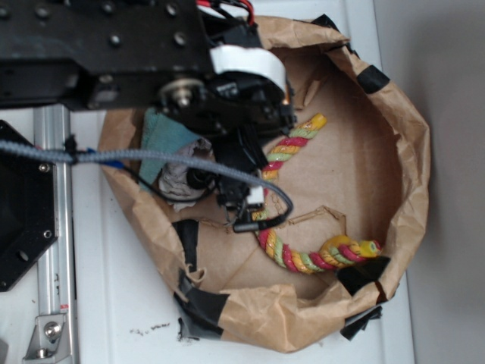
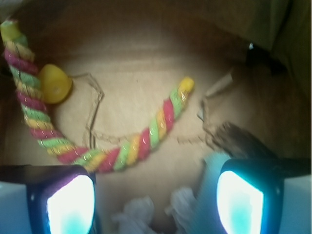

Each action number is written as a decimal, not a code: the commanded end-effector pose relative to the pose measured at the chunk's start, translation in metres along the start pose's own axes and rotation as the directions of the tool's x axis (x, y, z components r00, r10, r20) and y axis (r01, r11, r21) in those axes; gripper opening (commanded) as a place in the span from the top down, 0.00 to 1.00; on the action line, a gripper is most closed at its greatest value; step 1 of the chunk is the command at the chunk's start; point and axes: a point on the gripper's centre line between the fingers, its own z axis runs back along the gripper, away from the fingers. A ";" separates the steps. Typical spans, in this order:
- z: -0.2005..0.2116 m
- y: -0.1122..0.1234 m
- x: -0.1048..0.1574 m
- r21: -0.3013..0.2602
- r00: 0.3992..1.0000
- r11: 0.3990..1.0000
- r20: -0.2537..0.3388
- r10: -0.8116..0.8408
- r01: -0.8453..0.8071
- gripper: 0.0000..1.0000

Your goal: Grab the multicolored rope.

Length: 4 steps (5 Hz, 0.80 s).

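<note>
The multicolored rope [image 2: 127,148], twisted from red, yellow and light green strands, lies in a curve on the brown paper floor of the basket. In the exterior view the multicolored rope [image 1: 292,144] runs from a yellow tip at the upper right, passes under my arm, and ends in another yellow tip at the lower right. My gripper [image 2: 156,204] is open just short of the rope's bend, with nothing between the fingers [image 2: 70,204]. From outside, the gripper [image 1: 248,196] hangs over the rope's middle and hides it.
A brown paper basket [image 1: 409,152] with black tape patches walls in the work area. A small round yellow object sits against the rope's left stretch. A teal cloth [image 1: 163,136] and crumpled white material [image 1: 178,184] lie at the basket's left side.
</note>
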 end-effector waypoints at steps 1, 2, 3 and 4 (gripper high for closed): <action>0.004 -0.071 0.026 -0.042 0.978 0.979 0.078 -0.194 0.197 0.00; -0.024 -0.065 0.039 -0.007 0.980 0.981 0.045 -0.193 0.193 0.00; -0.047 -0.066 0.039 -0.027 0.975 0.975 0.026 -0.220 0.221 0.00; -0.062 -0.086 0.027 -0.122 0.955 0.947 0.018 -0.297 0.297 0.00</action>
